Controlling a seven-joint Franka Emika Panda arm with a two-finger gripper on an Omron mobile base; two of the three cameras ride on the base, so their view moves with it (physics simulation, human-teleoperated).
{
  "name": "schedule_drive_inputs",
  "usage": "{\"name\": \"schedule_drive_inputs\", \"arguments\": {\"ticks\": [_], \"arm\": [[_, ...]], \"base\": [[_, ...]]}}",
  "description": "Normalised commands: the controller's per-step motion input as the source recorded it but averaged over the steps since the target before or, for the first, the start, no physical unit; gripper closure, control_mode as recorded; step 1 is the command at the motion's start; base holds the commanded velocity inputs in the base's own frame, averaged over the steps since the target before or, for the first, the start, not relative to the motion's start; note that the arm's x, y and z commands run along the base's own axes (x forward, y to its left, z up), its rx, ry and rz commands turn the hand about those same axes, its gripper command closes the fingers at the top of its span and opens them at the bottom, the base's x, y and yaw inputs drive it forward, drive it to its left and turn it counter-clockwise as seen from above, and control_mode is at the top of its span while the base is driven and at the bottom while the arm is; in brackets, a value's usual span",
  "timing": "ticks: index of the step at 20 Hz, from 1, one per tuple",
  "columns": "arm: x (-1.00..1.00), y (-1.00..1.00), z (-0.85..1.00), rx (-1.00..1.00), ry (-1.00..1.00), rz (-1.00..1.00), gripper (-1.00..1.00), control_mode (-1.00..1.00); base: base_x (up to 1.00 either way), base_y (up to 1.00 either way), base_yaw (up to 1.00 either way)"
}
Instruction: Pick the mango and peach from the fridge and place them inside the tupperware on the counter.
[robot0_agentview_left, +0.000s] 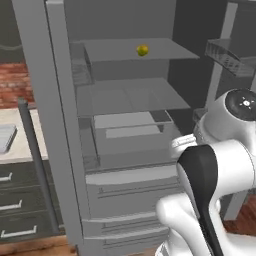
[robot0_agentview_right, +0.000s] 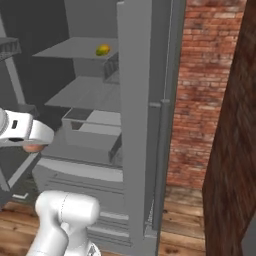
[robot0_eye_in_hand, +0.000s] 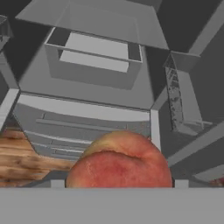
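Observation:
The pinkish-red and orange peach (robot0_eye_in_hand: 120, 164) sits close up between my gripper's (robot0_eye_in_hand: 119, 183) two finger tips, and the gripper is shut on it. From the right base view the peach (robot0_agentview_right: 33, 148) peeks out under the white hand, in front of the open fridge (robot0_agentview_right: 136, 125). The yellow-green mango (robot0_agentview_left: 142, 50) lies on the fridge's upper shelf, well above and behind the hand, and appears in the right base view too (robot0_agentview_right: 102, 50). The light grey tupperware (robot0_agentview_left: 5, 138) rests on the beige counter (robot0_agentview_left: 22, 142) at the far left.
The fridge's side wall (robot0_agentview_left: 55, 125) stands between the hand and the counter. A grey box-shaped bin (robot0_eye_in_hand: 94, 61) sits on a lower shelf above the drawers (robot0_agentview_left: 130, 190). Clear door bins (robot0_agentview_left: 227, 55) hang at right. There is a brick wall (robot0_agentview_right: 200, 90) and a wooden floor.

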Motion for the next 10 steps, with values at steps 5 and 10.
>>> {"name": "schedule_drive_inputs", "arguments": {"ticks": [5, 10], "arm": [[0.0, 0.0, 0.0, 0.0, 0.0, 0.0, 1.0, 1.0], [0.0, 0.0, 0.0, 0.0, 0.0, 0.0, 1.0, 1.0]], "base": [[-0.87, 0.16, 0.48], [-0.82, 0.29, 0.89]]}}
